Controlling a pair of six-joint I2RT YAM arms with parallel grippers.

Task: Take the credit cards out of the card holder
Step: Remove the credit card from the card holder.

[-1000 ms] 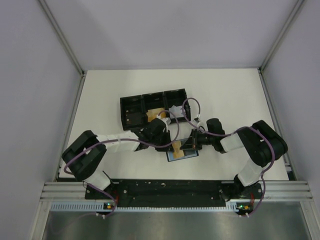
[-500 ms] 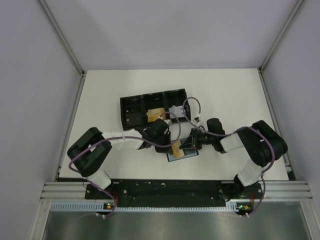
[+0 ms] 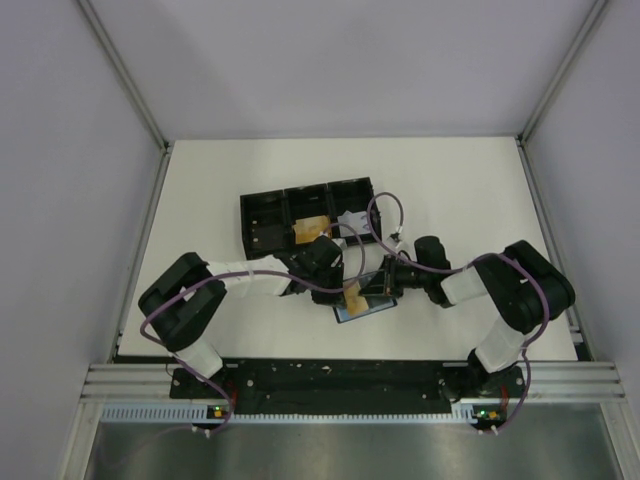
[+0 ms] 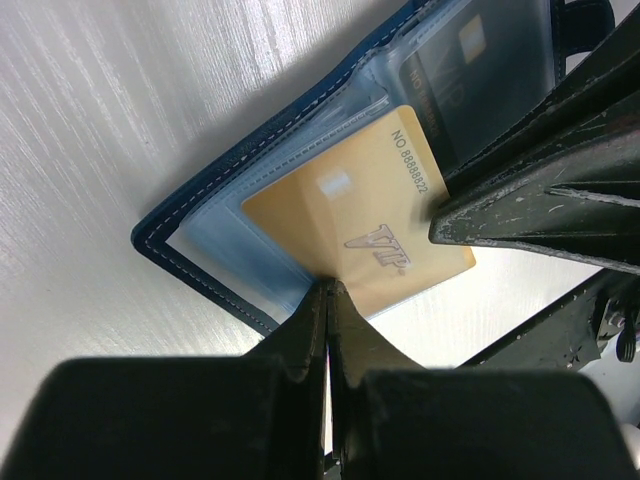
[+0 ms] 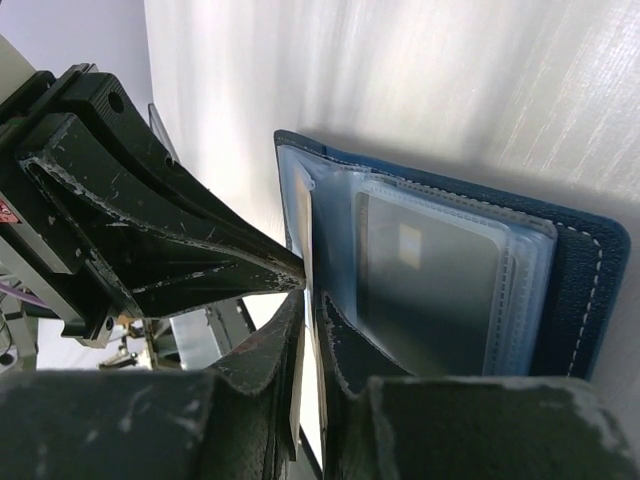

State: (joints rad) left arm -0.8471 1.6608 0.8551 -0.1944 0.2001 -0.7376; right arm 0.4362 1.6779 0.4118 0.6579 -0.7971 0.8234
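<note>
Dark-blue holder (image 4: pixel 215 235) open and flat, pale blue-grey inside up, clear sleeves fanned. Orange-tan card (image 4: pixel 360 210) face up, printed number showing, half out of a sleeve, jutting past the holder's edge. Darker card (image 4: pixel 470 75), gold chip, fully sleeved.

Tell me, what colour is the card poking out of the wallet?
Orange-tan, with a silvery logo: the thin rectangular card shows best in the left wrist view.
</note>
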